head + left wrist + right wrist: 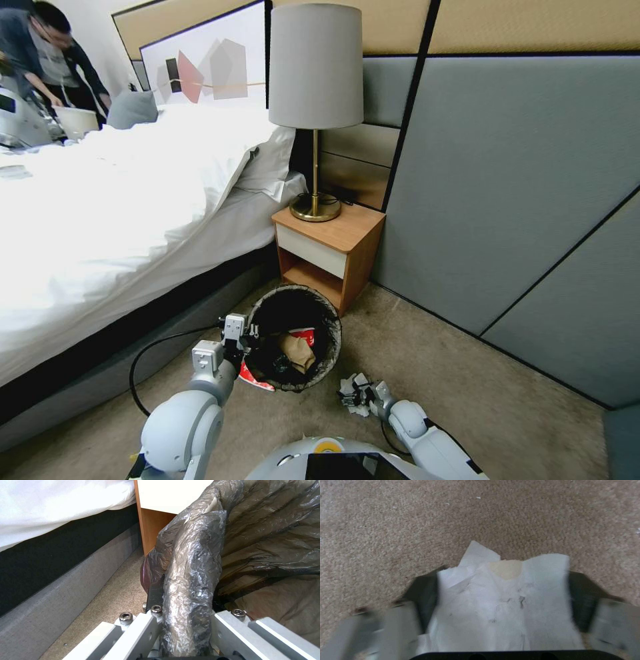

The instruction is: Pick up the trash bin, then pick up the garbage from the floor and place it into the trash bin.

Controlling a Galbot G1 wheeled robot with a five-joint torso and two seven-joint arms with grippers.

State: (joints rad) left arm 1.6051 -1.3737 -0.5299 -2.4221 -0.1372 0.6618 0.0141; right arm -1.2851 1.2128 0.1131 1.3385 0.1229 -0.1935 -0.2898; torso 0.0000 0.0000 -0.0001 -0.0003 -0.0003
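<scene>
The right gripper (357, 395) is closing on a wad of white tissue (506, 605), its two fingers still open on either side of the paper just above the carpet (467, 360), a little to the right of the trash bin (297, 337). The tissue is light, soft and crumpled, so it probably squashes rather than slips, and a grip across its bulk, as here, looks safer than one on a loose corner, which could tear or leave scraps behind. The left gripper (248, 331) is shut at the bin's rim, with only a fold of the black bag liner (195, 562) pinched between its fingers. The bin seems light and fairly stiff, but the liner is thin, slick plastic, so the hold likely depends on keeping the fold firmly pinched; the bin may also tip, being held at one side only. It sits low by the floor in front of the wooden nightstand (330, 250) and beside the bed (113, 213). Inside it lie a crumpled brown paper bag (298, 351) and a red-and-white cup (304, 334), while a red wrapper (252, 379) pokes out by the rim below the left gripper.
</scene>
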